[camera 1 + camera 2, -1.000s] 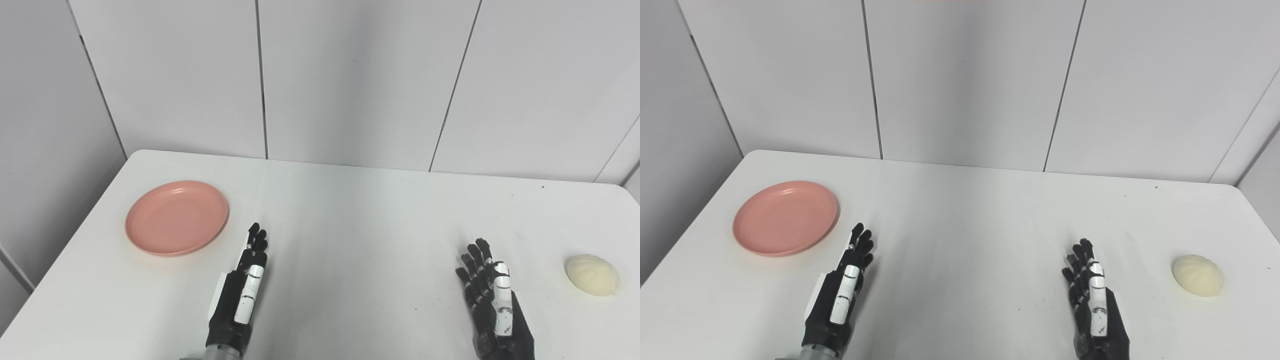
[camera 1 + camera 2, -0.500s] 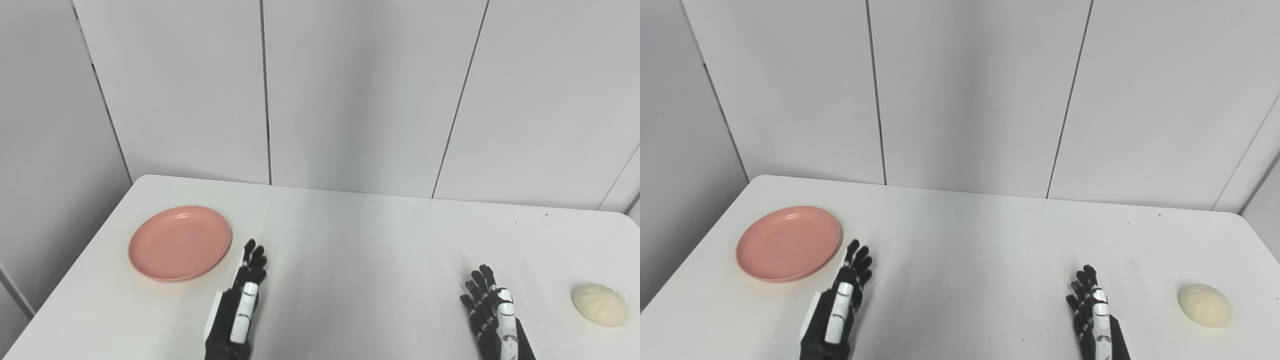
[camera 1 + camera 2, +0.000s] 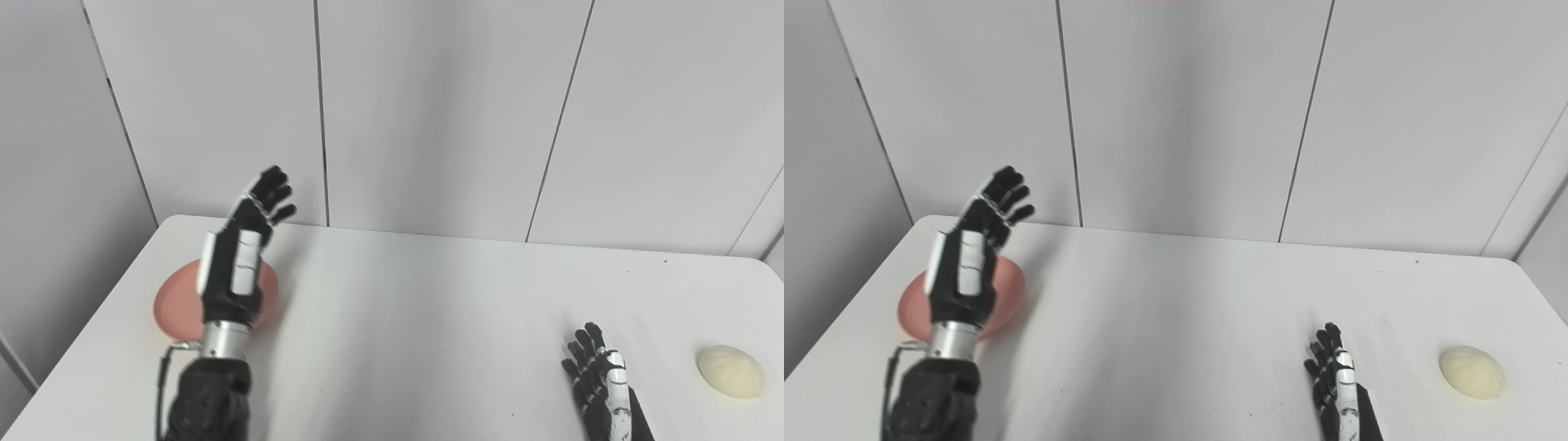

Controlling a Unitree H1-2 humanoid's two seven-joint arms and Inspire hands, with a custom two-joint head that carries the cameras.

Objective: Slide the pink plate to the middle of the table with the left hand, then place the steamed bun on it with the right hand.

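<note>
The pink plate [image 3: 173,306] lies flat at the left side of the white table [image 3: 416,294], and my raised left arm hides most of it. My left hand [image 3: 242,251] hangs in the air above the plate, open, fingers spread and pointing away, holding nothing. The pale steamed bun [image 3: 731,371] sits at the table's right side. Left of the bun, with a gap between them, my right hand [image 3: 597,380] rests low near the front edge, open and empty.
Grey wall panels [image 3: 429,110] stand right behind the table's far edge. The left table edge runs close beside the plate, and the right edge lies just past the bun.
My left hand has risen from the table beside the plate and moved left, up over the plate. The right hand, plate and bun have stayed put. The camera tilted up earlier.
</note>
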